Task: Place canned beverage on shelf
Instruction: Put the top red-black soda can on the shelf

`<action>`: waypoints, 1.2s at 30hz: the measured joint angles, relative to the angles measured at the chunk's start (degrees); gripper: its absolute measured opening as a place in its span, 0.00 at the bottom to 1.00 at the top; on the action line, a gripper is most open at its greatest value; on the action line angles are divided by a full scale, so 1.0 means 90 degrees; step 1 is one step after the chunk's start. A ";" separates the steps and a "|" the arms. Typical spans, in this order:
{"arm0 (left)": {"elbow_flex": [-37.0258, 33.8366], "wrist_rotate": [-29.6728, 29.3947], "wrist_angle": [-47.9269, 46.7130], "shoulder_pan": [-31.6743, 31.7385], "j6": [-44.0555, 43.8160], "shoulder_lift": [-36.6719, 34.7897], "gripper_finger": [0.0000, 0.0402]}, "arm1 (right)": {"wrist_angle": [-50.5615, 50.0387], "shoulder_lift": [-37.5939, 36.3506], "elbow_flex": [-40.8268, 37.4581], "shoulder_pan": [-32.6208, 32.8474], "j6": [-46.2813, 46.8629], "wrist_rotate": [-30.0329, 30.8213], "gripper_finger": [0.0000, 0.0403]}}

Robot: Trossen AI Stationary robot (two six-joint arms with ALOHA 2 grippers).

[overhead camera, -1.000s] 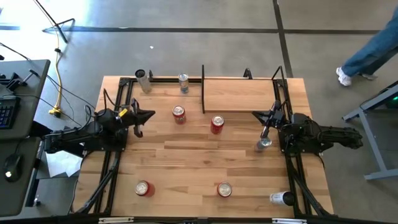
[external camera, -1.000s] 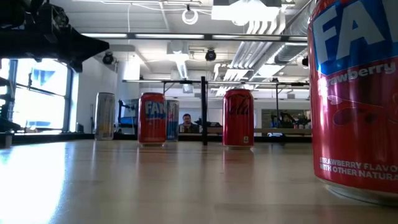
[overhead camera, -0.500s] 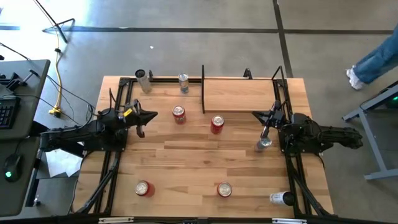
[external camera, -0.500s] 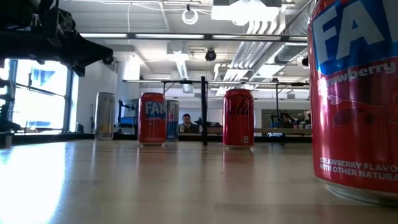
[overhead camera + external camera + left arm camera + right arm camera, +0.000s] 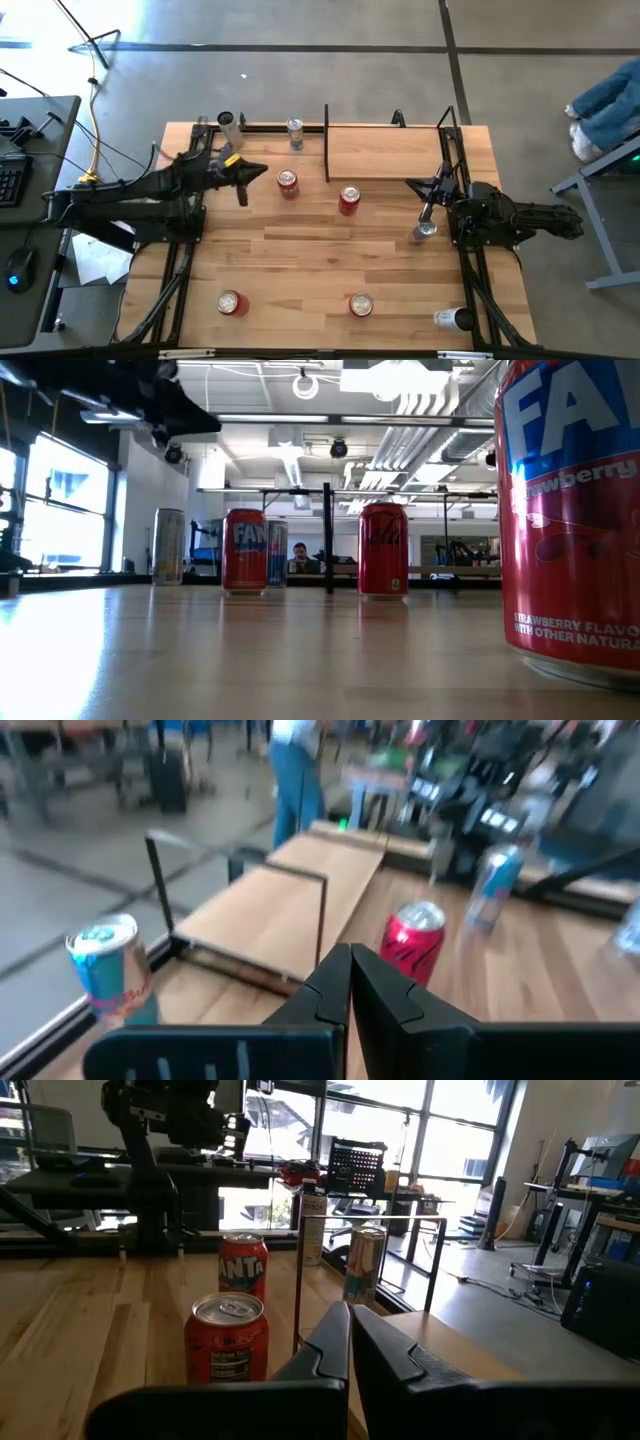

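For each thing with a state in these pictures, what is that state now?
Left end effector: shut, holding nothing, raised beside the red can.
Right end effector: shut, holding nothing, near the shelf's right side.
Red can near the left end effector: upright, on the table.
Red can nearest the shelf: upright, on the table.
Shelf: bare, no can on it.

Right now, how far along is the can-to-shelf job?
Nothing done: the shelf is bare and no can is held. The left gripper, shut, hangs beside a red can. The right gripper waits shut at the table's right. Grasp, carry and placement remain.
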 joint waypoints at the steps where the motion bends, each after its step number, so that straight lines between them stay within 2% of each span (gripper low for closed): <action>1: 0.0236 0.0045 -0.0225 0.0031 -0.0001 0.0256 0.01 | 0.0000 0.0000 0.0000 -0.0001 -0.0016 0.0001 0.00; 10: 0.2447 0.0851 -0.2996 0.0441 0.0039 0.2203 0.01 | 0.0002 0.0000 0.0000 -0.0001 -0.0027 0.0000 0.00; 16: 0.3457 0.1668 -0.3617 0.0613 0.0441 0.3053 0.01 | 0.0000 0.0000 0.0000 -0.0001 -0.0021 0.0001 0.00; 19: 0.3882 0.2056 -0.3575 0.0603 0.0698 0.3392 0.01 | 0.0000 0.0000 0.0000 -0.0001 -0.0016 0.0000 0.00; 22: 0.4121 0.2169 -0.3123 0.0463 0.1034 0.3725 0.01 | 0.0000 0.0000 0.0000 -0.0001 -0.0007 0.0000 0.00; 27: 0.4156 0.2268 -0.1956 0.0186 0.1476 0.4259 0.01 | 0.0000 0.0000 0.0000 0.0001 -0.0021 -0.0005 0.00; 32: 0.4159 0.2568 -0.1242 -0.0058 0.1889 0.4936 0.00 | 0.0001 0.0000 0.0000 0.0000 0.0000 -0.0005 0.00; 36: 0.4654 0.2568 -0.1302 -0.0164 0.2157 0.5635 0.00 | 0.0000 0.0000 0.0000 -0.0001 -0.0027 -0.0005 0.00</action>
